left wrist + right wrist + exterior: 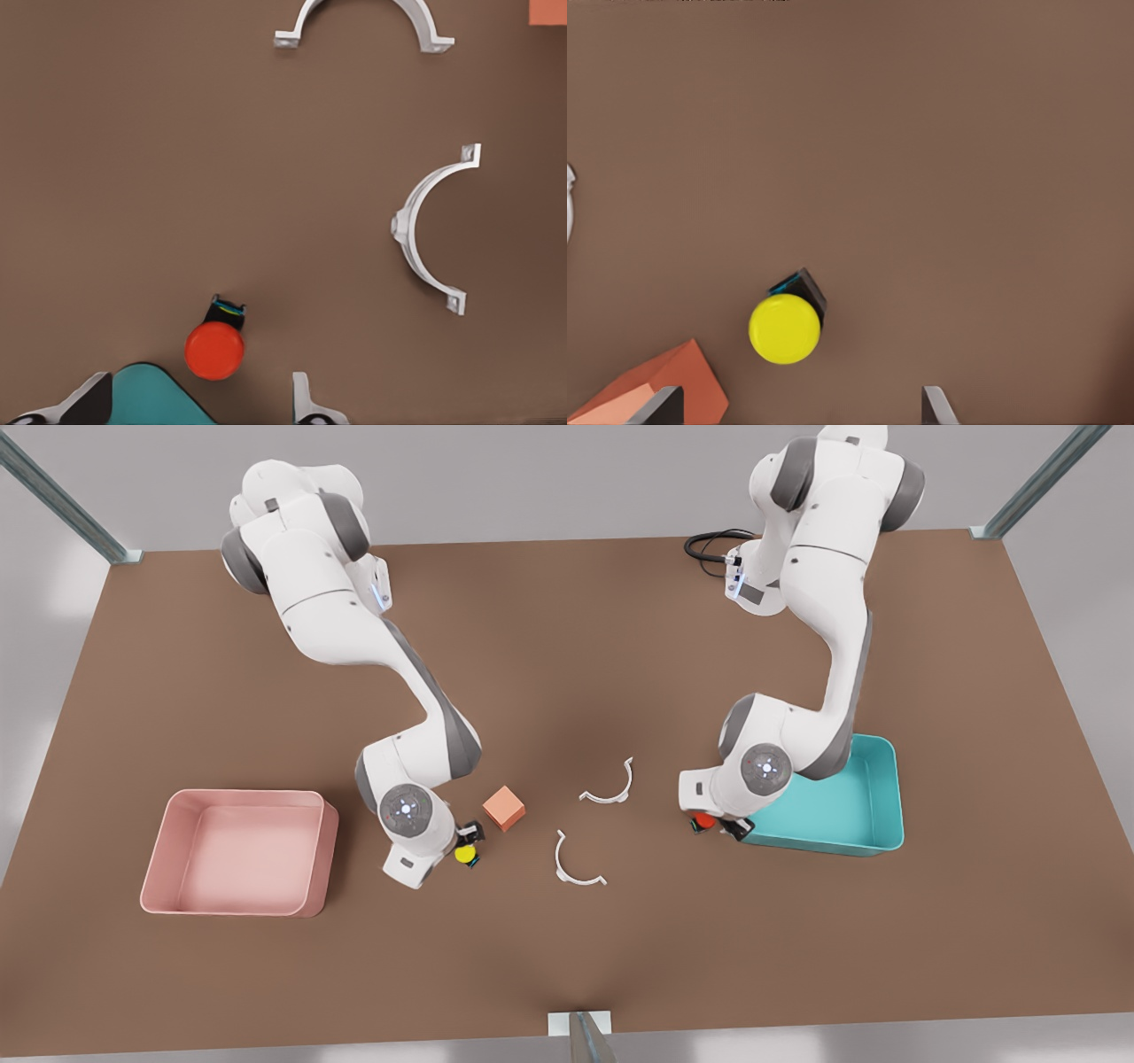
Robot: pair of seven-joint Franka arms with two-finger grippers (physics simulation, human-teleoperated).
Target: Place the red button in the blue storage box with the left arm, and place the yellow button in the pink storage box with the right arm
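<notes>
The brown tabletop [567,646] carries everything, and my two white arms reach down over it from the far edge.

The pink storage box [182,886] lies toward the front view's left, well apart from the blue storage box [873,837], which lies toward the front view's right. My left arm's lower links hang over the blue box's near-centre corner.

Between the boxes lie two white curved clips [609,784], one behind the other, and a salmon-orange cube [504,808] just beside my right wrist.

My right pincer [464,850] hangs low between the pink box and the cube. In its wrist view the fingertips [937,407] stand spread, one tip in front of the cube and the other on bare tabletop, with the yellow button [785,328] resting on the tabletop between them, touched by neither.

My left pincer [719,826] hangs low at the blue box's inner corner. Its fingers [306,403] are also spread wide, one tip over the box's teal corner, and the red button [214,350] sits on the tabletop between them, just outside the box and ungripped.
</notes>
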